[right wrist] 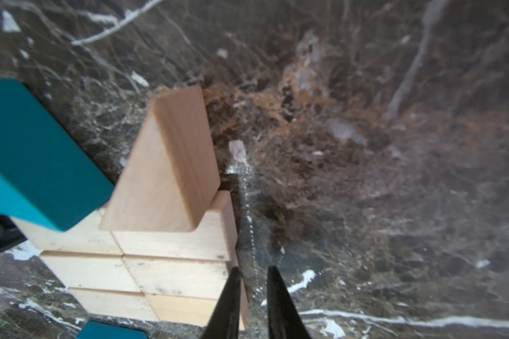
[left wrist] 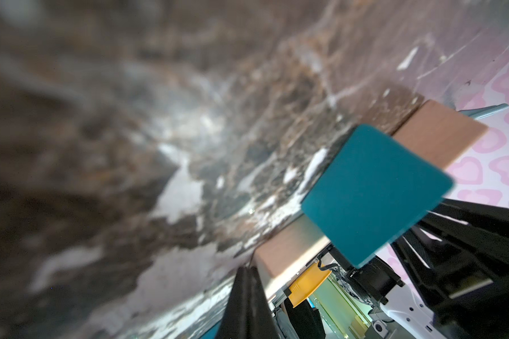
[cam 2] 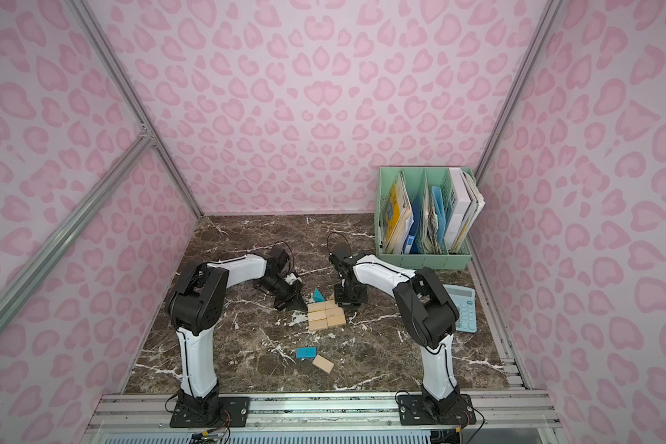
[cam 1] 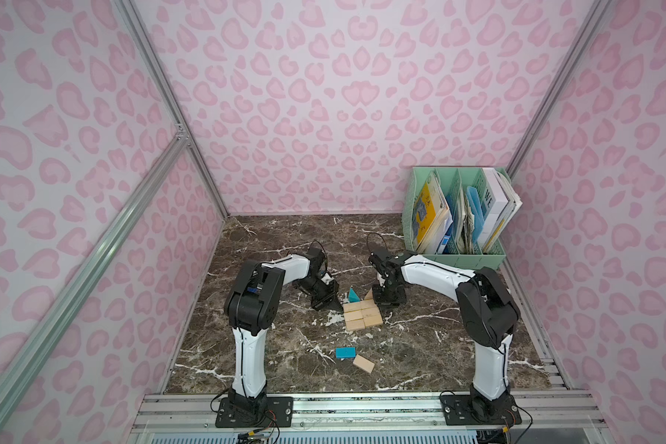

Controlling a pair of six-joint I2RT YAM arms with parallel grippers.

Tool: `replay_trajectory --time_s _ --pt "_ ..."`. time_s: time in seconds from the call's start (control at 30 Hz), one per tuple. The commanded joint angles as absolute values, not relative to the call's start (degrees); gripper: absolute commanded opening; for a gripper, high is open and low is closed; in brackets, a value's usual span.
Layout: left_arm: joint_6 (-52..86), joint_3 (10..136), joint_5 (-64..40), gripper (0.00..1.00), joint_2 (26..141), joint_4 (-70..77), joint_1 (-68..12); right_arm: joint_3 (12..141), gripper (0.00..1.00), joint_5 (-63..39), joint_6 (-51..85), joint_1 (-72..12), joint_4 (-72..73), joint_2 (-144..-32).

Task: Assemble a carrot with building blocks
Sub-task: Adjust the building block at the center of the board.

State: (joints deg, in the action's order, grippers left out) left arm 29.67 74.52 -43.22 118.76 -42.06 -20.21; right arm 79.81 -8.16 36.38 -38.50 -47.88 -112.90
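- Body (cam 1: pixel 363 315) was laid two-wide; blue triangle (cam 1: pixel 353 295) and tan triangle (cam 1: pixel 369 295) sat at its far end.
- Blue block (cam 1: pixel 345 352) and tan block (cam 1: pixel 363 363) lay loose; tip left to build.
- Left fingers (left wrist: pixel 247 305) were clenched, empty; right fingers (right wrist: pixel 228 305) slightly parted, empty.

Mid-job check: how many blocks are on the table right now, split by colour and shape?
Tan rectangles: 7, six joined as the carrot body plus one loose tan rectangle
Blue rectangle: 1
Blue triangle: 1
Tan triangle: 1
Total: 10
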Motion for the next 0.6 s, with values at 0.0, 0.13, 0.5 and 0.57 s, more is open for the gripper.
replay_trajectory --time_s 0.0,0.13,0.5,0.57 --pt "30.70 74.36 -40.41 0.00 118.70 -45.13 -20.23 79.50 0.20 -6.84 36.83 -38.50 -49.17 -112.25" --pt "29.32 74.45 -36.10 0.00 116.56 -48.11 -20.22 78.60 0.21 -6.24 36.90 -37.81 -49.35 -111.04" --pt "26.90 74.27 -28.11 0.04 111.60 -53.23 -20.22 75.94 0.53 -5.63 36.56 -37.27 -49.04 -109.16" --pt "26.73 73.99 -27.94 0.00 111.23 -53.57 -20.21 75.72 0.56 -5.56 36.61 -37.19 -49.04 -109.03"
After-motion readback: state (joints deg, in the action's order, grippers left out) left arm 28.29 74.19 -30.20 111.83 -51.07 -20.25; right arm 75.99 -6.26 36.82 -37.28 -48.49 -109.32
